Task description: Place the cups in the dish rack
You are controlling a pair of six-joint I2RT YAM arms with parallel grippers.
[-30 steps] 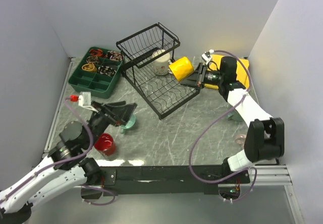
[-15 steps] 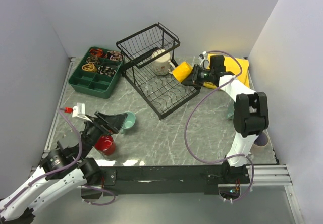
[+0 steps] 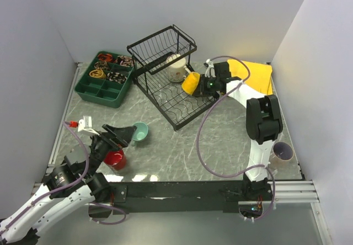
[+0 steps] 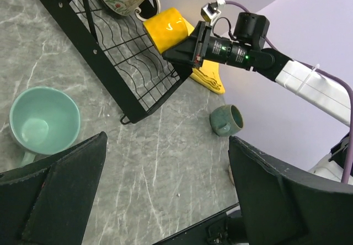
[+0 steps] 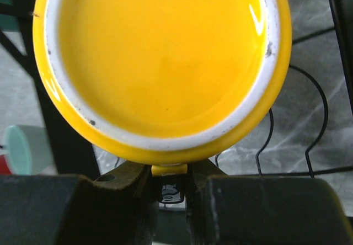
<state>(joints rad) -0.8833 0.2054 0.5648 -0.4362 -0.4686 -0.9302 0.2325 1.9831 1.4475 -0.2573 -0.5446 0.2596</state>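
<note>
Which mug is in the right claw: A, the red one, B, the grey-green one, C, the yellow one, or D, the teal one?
C: the right claw is shut on the handle of the yellow mug, holding it at the edge of the rack.

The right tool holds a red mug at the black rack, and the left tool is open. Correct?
No, the mug is yellow; the right wrist view shows it. The right tool holds it at the black rack, and the left tool is open.
</note>
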